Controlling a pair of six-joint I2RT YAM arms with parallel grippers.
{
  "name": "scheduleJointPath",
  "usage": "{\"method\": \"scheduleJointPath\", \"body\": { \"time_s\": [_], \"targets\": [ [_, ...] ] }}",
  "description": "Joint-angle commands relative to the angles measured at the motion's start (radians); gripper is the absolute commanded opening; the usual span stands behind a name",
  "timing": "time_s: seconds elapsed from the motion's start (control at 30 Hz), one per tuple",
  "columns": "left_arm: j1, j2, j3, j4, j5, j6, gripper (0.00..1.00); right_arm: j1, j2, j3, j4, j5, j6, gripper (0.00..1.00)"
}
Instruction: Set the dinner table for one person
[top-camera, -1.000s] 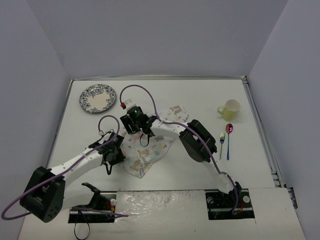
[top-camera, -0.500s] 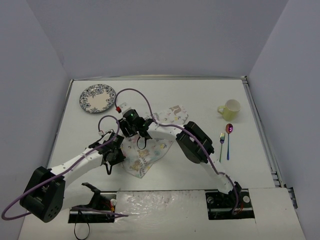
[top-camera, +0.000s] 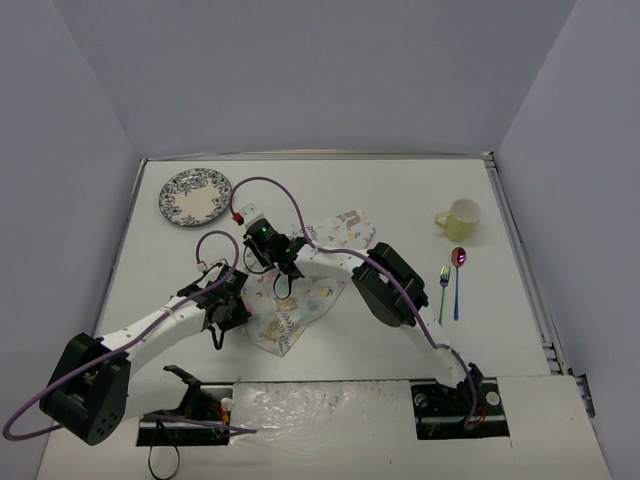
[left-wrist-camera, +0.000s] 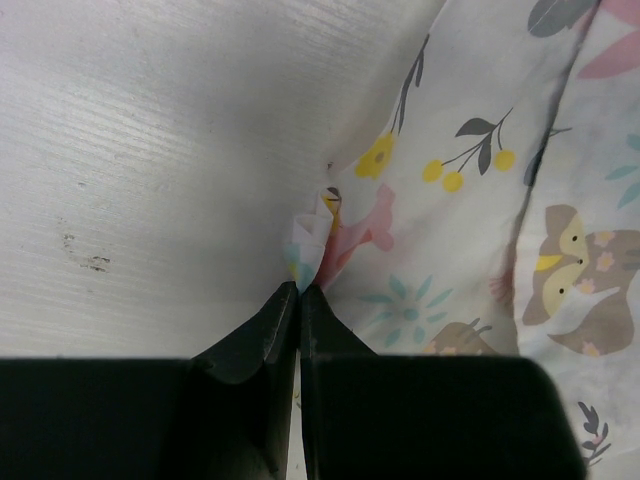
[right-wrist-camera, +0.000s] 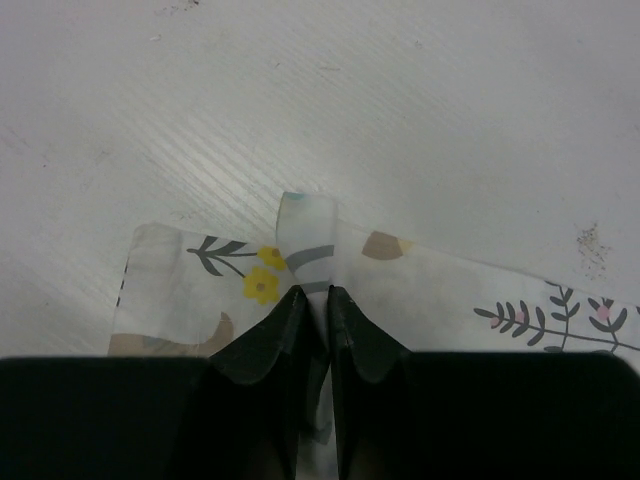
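The pastel cloth placemat (top-camera: 300, 300) lies crumpled near the middle of the white dinner table (top-camera: 400, 190). My left gripper (top-camera: 232, 302) is at the cloth's left edge. In the left wrist view it (left-wrist-camera: 300, 290) is shut on a small pinched fold of the placemat (left-wrist-camera: 450, 200). My right gripper (top-camera: 264, 246) is at the cloth's far left corner. In the right wrist view it (right-wrist-camera: 315, 295) is shut on a raised tab of the placemat (right-wrist-camera: 420, 280), with bare table (right-wrist-camera: 400, 100) beyond it.
A patterned plate (top-camera: 195, 196) sits at the far left of the table. At the right stand a yellow cup (top-camera: 458, 218), an iridescent spoon (top-camera: 457, 275) and a fork (top-camera: 443, 285) side by side. Grey walls enclose the table.
My right gripper has shifted a little to the left and its jaws have closed on the placemat's corner fold. The left gripper has kept its grip and place.
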Motion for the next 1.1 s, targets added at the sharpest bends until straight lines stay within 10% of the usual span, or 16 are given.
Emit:
{"method": "scheduleJointPath", "body": {
  "time_s": [0.0, 1.07],
  "targets": [
    [-0.004, -0.009, 0.001, -0.009, -0.013, -0.019, 0.0, -0.001, -0.057, 0.019, 0.045, 0.05, -0.014, 0.04],
    [0.268, -0.15, 0.442, -0.307, -0.103, 0.176, 0.0, -0.467, -1.003, -0.484, -0.15, 0.096, 0.082, 0.0]
  ]
}}
